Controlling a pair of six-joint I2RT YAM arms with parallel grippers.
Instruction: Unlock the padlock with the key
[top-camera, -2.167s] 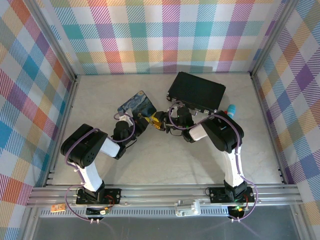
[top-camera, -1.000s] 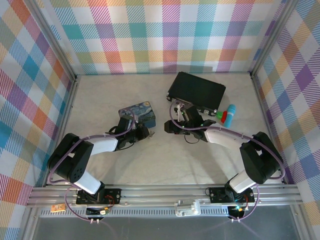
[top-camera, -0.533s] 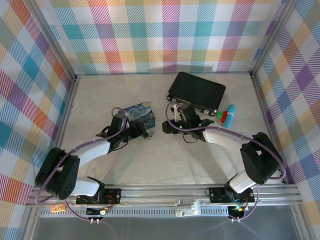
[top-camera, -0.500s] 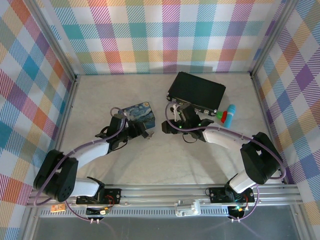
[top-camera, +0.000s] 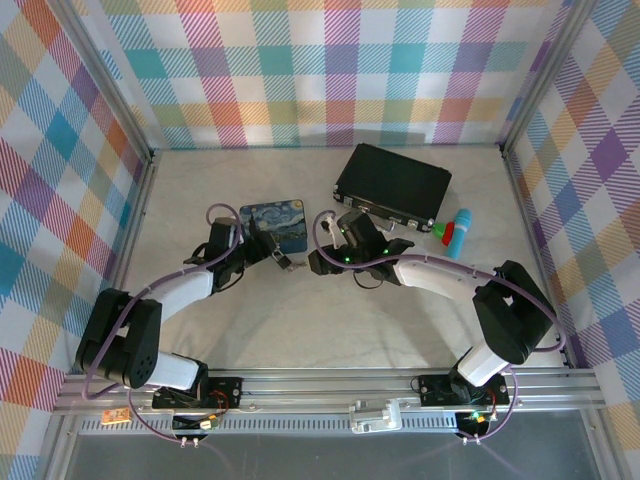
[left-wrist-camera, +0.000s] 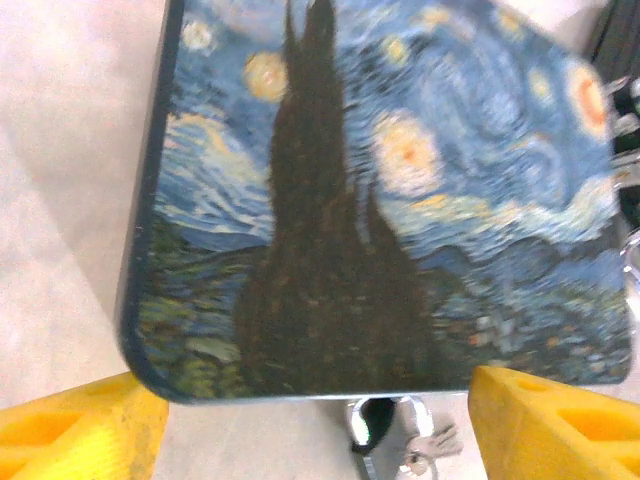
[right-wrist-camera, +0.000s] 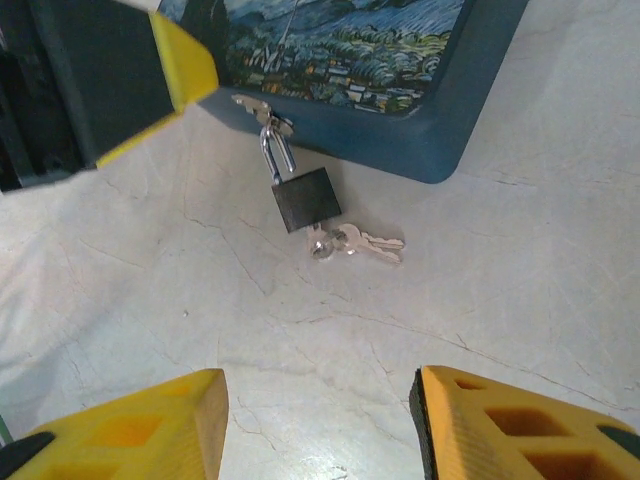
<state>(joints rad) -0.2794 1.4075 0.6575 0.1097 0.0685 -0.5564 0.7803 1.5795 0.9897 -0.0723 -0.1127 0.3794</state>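
Note:
The small padlock (right-wrist-camera: 305, 198) lies on the table, its dark-faced body flat and its silvery shackle hooked through the front hasp of the blue starry-night tin (right-wrist-camera: 400, 70). The key (right-wrist-camera: 370, 243) lies on the table, ringed to a second key and touching the padlock's bottom edge. My right gripper (right-wrist-camera: 320, 430) is open, low over bare table a short way to the right of the padlock (top-camera: 287, 263). My left gripper (left-wrist-camera: 310, 445) is open too, hovering at the tin's (left-wrist-camera: 380, 200) front edge. The shackle (left-wrist-camera: 385, 430) and key (left-wrist-camera: 428, 448) show between its fingers.
A black case (top-camera: 393, 185) lies behind the right arm. A teal and red toy (top-camera: 455, 231) sits to its right. My left gripper's finger (right-wrist-camera: 130, 60) juts into the right wrist view's top left. Checked walls ring the table.
The right gripper has slid left towards the padlock. The left gripper has pulled back left along the tin's front edge. Earlier both grippers were together near the padlock.

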